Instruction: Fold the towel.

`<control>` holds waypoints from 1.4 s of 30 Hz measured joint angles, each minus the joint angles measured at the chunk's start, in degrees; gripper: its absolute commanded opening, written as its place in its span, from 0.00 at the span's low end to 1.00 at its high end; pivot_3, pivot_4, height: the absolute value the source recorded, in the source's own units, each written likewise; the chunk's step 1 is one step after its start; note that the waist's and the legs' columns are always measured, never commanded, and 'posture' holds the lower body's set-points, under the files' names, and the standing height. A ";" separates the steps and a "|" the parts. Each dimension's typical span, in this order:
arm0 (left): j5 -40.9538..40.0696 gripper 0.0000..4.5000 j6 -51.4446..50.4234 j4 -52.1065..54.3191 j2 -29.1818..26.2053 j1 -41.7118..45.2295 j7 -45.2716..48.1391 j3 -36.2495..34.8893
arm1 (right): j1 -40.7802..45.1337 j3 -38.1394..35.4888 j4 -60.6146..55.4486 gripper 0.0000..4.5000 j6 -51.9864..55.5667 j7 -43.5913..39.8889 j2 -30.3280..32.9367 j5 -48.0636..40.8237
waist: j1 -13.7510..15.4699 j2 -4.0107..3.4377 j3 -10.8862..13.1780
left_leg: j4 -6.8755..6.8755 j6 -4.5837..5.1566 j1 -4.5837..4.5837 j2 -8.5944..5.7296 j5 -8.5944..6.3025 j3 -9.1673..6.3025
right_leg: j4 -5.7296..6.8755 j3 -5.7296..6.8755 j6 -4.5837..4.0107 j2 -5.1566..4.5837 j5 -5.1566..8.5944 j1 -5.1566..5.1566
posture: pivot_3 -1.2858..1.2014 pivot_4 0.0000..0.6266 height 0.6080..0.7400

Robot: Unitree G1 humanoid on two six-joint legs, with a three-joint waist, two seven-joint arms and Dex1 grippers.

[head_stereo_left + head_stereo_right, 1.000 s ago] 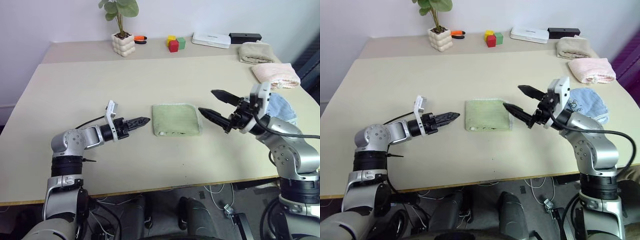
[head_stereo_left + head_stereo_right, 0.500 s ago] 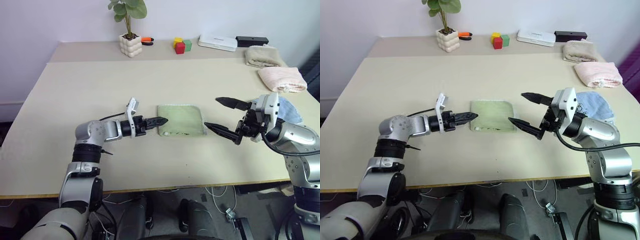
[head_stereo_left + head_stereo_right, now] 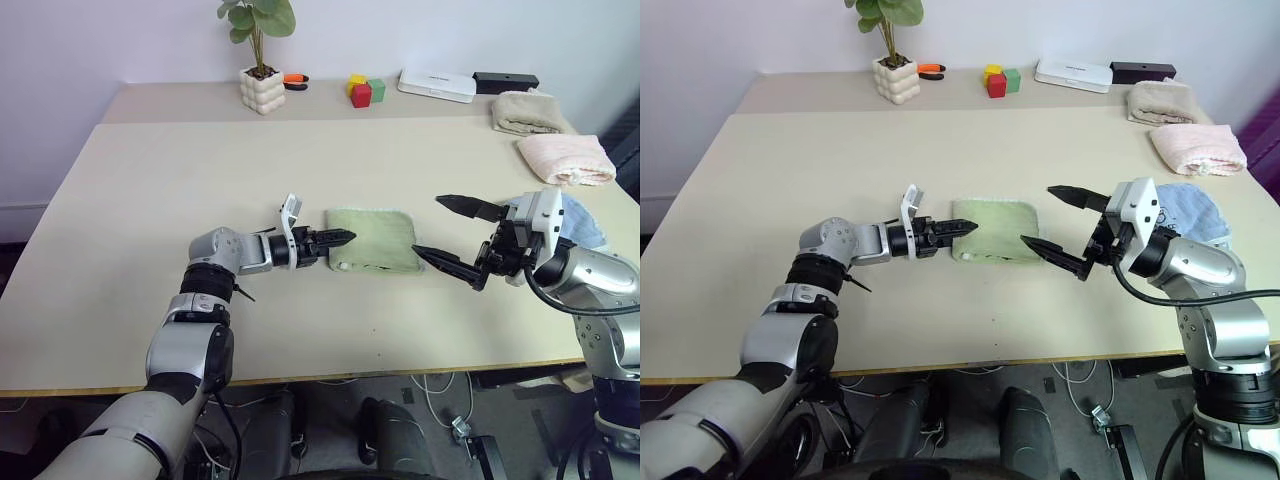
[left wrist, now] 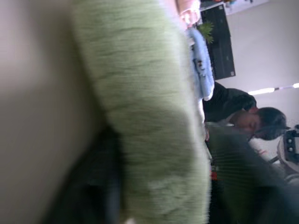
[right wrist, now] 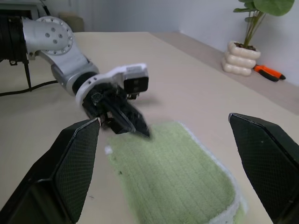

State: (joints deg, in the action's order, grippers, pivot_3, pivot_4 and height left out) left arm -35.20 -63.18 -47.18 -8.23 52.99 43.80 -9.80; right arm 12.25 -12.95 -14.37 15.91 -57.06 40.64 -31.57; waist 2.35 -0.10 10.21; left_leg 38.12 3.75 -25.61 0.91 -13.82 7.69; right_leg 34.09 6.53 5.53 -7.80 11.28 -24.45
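The towel (image 3: 382, 238), light green terry cloth with a whitish edge, lies folded into a small rectangle in the middle of the table (image 3: 200, 170). My left gripper (image 3: 344, 238) reaches in level from the left and is closing on the towel's left edge. In the left wrist view that thick green edge (image 4: 149, 107) sits right against a dark finger (image 4: 93, 186). My right gripper (image 3: 427, 225) hovers just off the towel's right edge, open wide, with nothing between its fingers.
A light blue towel (image 3: 588, 222) lies behind my right wrist. Pink (image 3: 565, 158) and beige (image 3: 525, 112) folded towels sit at the far right. A potted plant (image 3: 260, 88), coloured blocks (image 3: 360, 90), a white box (image 3: 436, 84) and a black box (image 3: 505, 80) line the back. A person (image 4: 243, 116) is beyond the table's right side.
My left gripper has slid right across the table to the towel's left edge and is closing on it. The right gripper has stayed open and nearly still. The camera has shifted.
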 measured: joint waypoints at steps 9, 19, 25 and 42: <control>0.81 0.01 3.51 -1.74 0.57 1.51 1.83 -1.65 | -1.08 -0.01 0.02 1.00 -0.64 -0.56 1.26 0.74 | -0.02 -0.01 0.00 | 0.01 -0.01 0.14 0.01 0.00 0.00 | -0.03 0.00 0.01 -0.02 -0.02 0.00 | 0.52 0.24 1.00; -1.29 0.01 19.68 4.99 -5.42 -4.75 -11.49 -16.41 | -1.12 -1.76 -0.32 1.00 1.35 -1.34 0.75 -5.33 | -1.93 0.04 0.08 | -0.17 -0.14 -0.10 0.14 0.06 0.06 | 0.05 -0.03 0.21 -0.02 -0.15 -0.13 | 0.52 0.24 1.00; -3.14 0.01 25.84 17.65 -5.92 -14.86 -22.37 -24.08 | 2.07 0.52 0.15 1.00 1.43 -2.49 0.08 -5.75 | -1.66 0.05 0.09 | -0.11 -0.13 -0.08 0.13 0.04 0.06 | 0.03 -0.03 0.15 -0.07 -0.14 -0.10 | 0.52 0.24 1.00; -9.06 0.01 41.49 52.10 13.71 -32.05 -55.38 -30.91 | 9.29 5.63 9.12 1.00 -1.02 -7.29 -1.90 -2.87 | -1.58 0.10 0.09 | -0.06 -0.04 -0.10 0.07 -0.01 0.10 | -0.01 -0.02 0.09 0.02 -0.13 -0.02 | 0.52 0.24 1.00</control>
State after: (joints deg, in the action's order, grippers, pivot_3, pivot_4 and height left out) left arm -44.26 -21.69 4.92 5.48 20.94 -11.58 -40.72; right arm 21.54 -7.32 -5.26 14.89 -64.35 38.73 -34.44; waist 0.76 -0.01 10.30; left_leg 38.06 3.71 -25.71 0.98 -13.83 7.79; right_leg 34.08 6.50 5.62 -7.78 11.15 -24.46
